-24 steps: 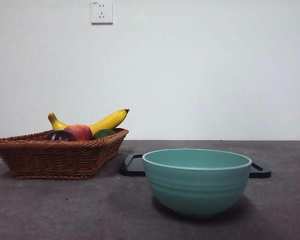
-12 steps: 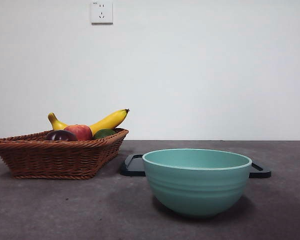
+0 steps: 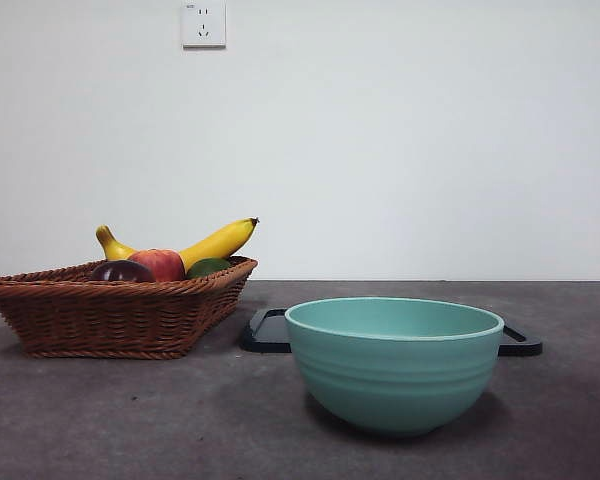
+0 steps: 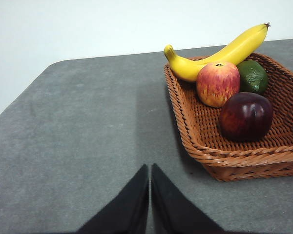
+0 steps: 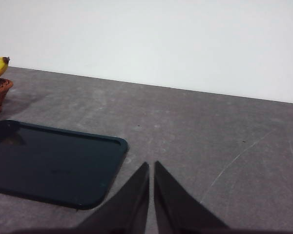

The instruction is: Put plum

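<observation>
Ahead of left claw, jaws closed, empty: plum in basket w/ other fruit, untouched. Right claw closed, idle nr tray. Task not begun; approx. all steps left.

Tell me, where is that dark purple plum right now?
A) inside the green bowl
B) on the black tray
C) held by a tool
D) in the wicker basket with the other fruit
D: the plum lies in the wicker basket beside the red-and-yellow fruit, untouched by either tool.
</observation>
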You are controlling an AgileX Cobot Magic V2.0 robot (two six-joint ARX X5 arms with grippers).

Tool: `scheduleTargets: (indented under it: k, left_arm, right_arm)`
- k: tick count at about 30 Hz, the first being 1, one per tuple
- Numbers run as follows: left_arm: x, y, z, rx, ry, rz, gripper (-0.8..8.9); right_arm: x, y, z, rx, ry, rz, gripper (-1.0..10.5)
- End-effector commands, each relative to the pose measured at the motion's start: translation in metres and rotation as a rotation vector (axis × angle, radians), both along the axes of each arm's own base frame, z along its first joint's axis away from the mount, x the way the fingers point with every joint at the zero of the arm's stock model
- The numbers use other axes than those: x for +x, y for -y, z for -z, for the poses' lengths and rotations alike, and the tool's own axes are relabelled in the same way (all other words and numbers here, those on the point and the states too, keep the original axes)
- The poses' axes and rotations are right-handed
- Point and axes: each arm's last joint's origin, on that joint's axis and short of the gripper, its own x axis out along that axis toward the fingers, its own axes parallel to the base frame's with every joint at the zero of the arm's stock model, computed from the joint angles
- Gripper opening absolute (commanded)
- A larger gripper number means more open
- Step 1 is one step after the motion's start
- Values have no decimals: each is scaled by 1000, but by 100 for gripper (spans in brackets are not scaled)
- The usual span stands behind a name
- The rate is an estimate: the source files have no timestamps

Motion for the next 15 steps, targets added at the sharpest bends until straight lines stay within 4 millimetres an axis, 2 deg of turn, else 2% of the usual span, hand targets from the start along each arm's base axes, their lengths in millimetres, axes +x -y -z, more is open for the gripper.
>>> scheduleTargets:
  k: [1, 11, 15]
  left_arm:
    - [1, 0, 8, -9, -27, -5, 8]
    - [1, 0, 8, -9, -28, -5, 8]
    - [1, 0, 8, -9, -28, -5, 8]
  right_arm:
    - [0, 0, 4, 1, 8, 6, 7]
    - [-1, 1, 23, 48, -135, 31, 7]
    - [-1, 0, 23, 49, -136, 31, 7]
